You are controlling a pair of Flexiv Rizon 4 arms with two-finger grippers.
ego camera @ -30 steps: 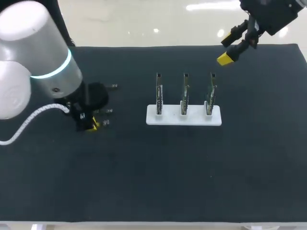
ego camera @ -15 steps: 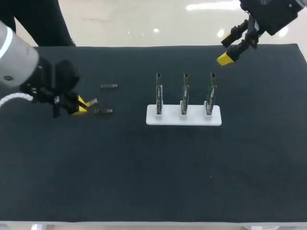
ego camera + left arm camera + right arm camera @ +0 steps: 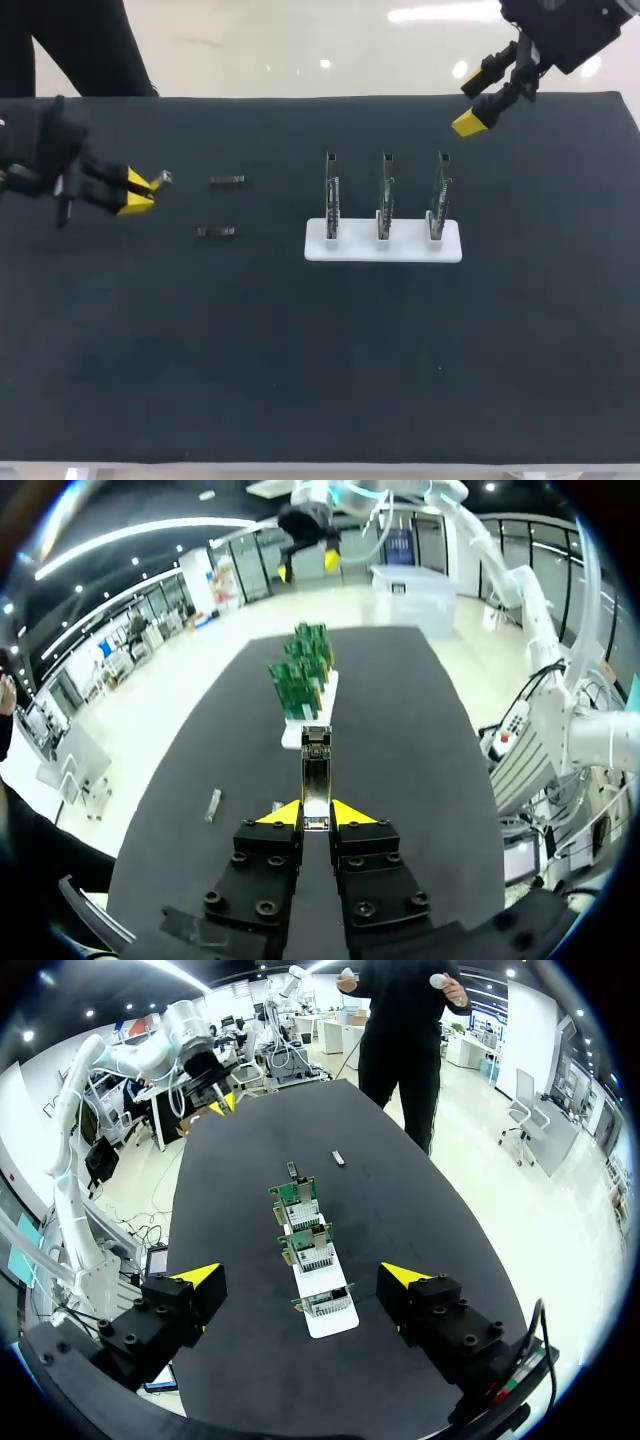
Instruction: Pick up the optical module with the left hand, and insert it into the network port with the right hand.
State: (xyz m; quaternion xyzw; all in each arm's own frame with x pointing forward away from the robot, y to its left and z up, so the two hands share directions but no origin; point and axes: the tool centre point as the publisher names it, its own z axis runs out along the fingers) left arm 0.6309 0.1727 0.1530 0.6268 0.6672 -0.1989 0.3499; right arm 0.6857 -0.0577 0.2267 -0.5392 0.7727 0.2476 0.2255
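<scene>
My left gripper (image 3: 136, 191) hovers over the table's left side, shut on a slim silver optical module (image 3: 160, 179) that sticks out ahead of its yellow tips. In the left wrist view the module (image 3: 316, 776) is clamped between both fingers of the gripper (image 3: 316, 818) and points toward the green port boards (image 3: 300, 670). Three upright boards (image 3: 386, 195) stand in a white base (image 3: 383, 246) at mid table. My right gripper (image 3: 470, 122) hangs open above the far right corner; in its own view the right gripper (image 3: 303, 1278) holds nothing, with the boards (image 3: 305, 1245) below and ahead.
Two more loose modules lie on the black mat left of the boards, one farther back (image 3: 227, 180) and one nearer (image 3: 215, 231). The right wrist view shows them (image 3: 339, 1157) beyond the white base (image 3: 325, 1325).
My left arm has lifted one module off the mat and drawn back to the left with it, turning its gripper toward the boards. The right arm has stayed put.
</scene>
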